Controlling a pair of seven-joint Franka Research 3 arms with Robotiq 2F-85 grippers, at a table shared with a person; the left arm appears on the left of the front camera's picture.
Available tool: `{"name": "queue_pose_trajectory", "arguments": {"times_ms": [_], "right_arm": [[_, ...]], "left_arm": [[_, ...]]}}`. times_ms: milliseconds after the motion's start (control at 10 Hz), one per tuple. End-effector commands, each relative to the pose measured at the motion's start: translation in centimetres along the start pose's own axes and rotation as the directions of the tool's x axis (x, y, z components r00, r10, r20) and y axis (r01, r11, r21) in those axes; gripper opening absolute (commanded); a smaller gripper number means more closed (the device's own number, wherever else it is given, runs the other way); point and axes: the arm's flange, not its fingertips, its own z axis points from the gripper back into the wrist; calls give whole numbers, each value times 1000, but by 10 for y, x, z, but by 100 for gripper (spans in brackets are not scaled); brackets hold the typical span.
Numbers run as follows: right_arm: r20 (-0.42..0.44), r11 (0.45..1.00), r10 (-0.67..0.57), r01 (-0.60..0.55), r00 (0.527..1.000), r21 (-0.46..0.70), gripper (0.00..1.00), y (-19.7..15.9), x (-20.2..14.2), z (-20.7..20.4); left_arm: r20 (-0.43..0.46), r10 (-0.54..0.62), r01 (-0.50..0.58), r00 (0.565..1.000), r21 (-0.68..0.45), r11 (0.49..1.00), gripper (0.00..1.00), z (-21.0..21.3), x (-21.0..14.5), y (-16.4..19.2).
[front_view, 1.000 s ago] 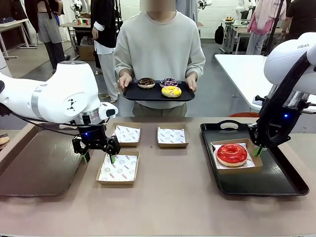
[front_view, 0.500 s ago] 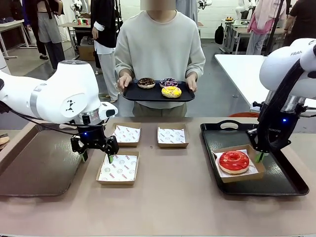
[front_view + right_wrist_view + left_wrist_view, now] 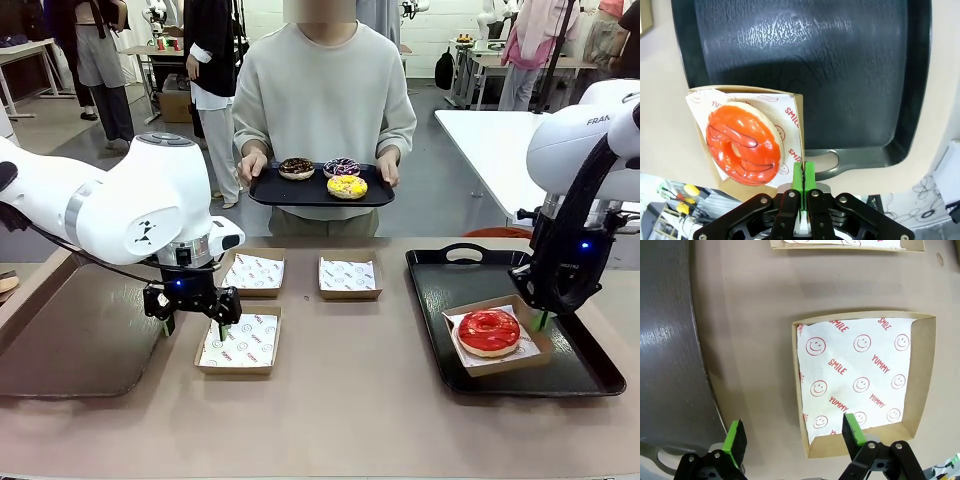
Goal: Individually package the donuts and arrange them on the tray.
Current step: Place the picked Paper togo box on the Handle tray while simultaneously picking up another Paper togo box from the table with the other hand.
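Three donuts, the brown donut, the purple-iced donut and the yellow donut, sit on the held tray in the person's hands. The right gripper has its jaws clenched on the cardboard box holding the red donut on the black tray. The left gripper hovers with jaws released, one finger over the empty box, the other over the bare surface.

The left arm and right arm are showing glossy white rounded shells, with black cables trailing along both. The left gripper and right gripper are showing black linkages tipped with green pads, with blue lights glowing above them. The person is wearing a pale long-sleeved sweatshirt.
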Motion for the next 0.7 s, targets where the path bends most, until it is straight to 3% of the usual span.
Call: {"name": "queue_pose_trajectory", "arguments": {"times_ms": [0,600], "right_arm": [[23,998,8,-10,1000,60,1,-1,7,-15],[35,995,14,-17,999,98,1,0,18,-38]], "left_arm": [[53,41,-42,998,23,999,100,-6,-2,-10],[64,75,-75,995,-3,997,100,-10,0,-8]]}}
